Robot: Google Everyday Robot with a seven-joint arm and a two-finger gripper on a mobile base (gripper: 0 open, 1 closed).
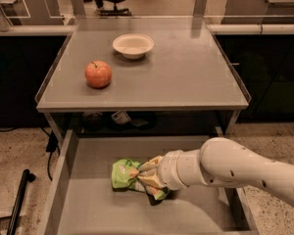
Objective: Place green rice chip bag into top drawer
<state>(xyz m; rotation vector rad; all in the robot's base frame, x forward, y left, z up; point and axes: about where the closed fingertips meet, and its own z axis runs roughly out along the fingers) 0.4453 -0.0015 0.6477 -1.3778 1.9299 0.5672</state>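
The green rice chip bag (126, 174) is a crumpled light-green foil bag with orange and white print. It lies on the flat bottom of the open top drawer (93, 214), below the table's front edge. My gripper (153, 190) is at the bag's right end, at the tip of the white arm that reaches in from the right. The gripper's tan fingers show plainly in front of the bag, and it touches the bag.
On the grey tabletop (186, 72) stand an orange-red apple (98, 74) at the left and a white bowl (133, 45) at the back. A black rod (19, 199) lies on the floor left of the drawer. Desks and chairs stand behind.
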